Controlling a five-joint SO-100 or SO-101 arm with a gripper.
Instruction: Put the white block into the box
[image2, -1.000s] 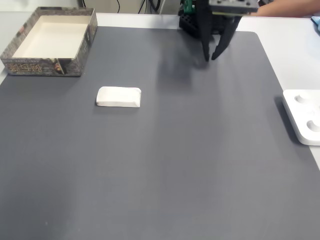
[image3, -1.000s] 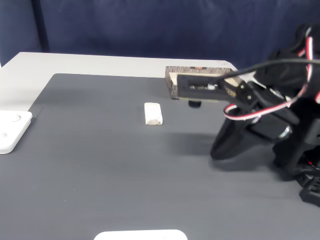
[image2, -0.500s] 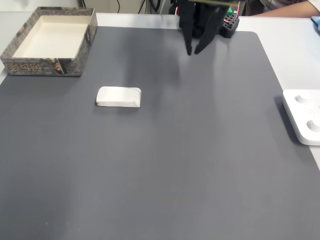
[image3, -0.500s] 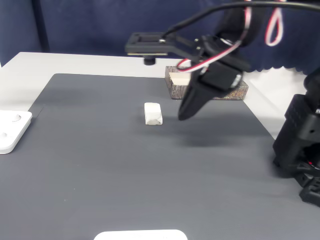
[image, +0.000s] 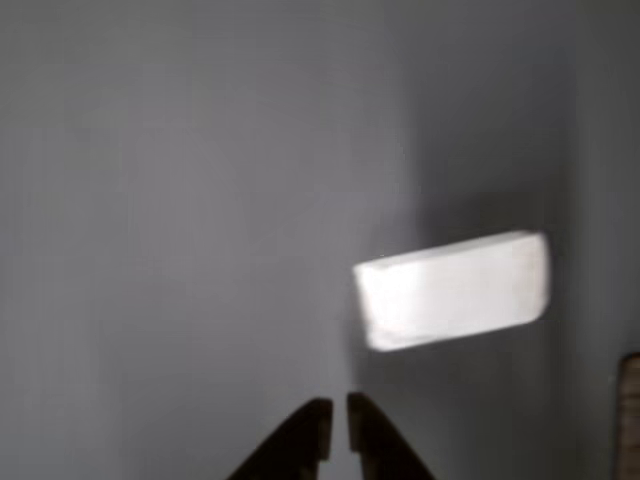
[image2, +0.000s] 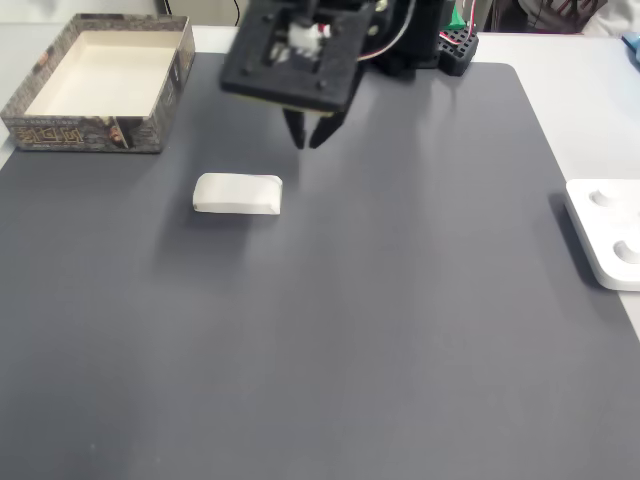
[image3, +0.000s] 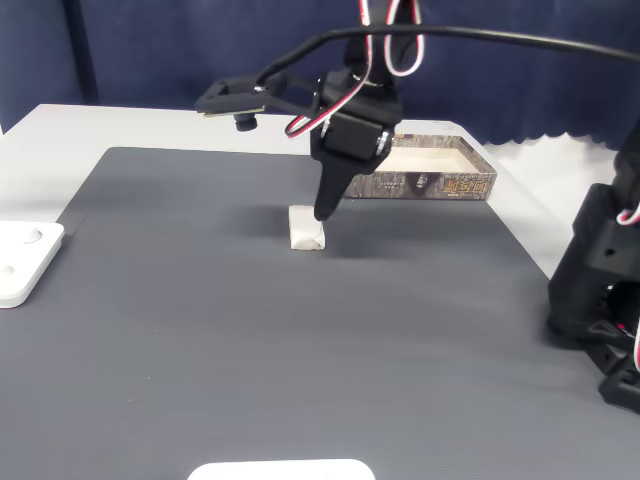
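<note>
Approach is under way: the tool (image2: 309, 143), nearly closed and empty, is held just beside the white block (image2: 238, 194); opening and centring are needed before the box (image2: 100, 82)

A robotics lab or hobby bench, by the look of it: a dark grey mat (image2: 400, 330) covers a white table (image3: 60, 125); behind the mat hangs a navy curtain (image3: 200, 50); red-and-white servo wires (image3: 390, 30) loop above the mat
</note>
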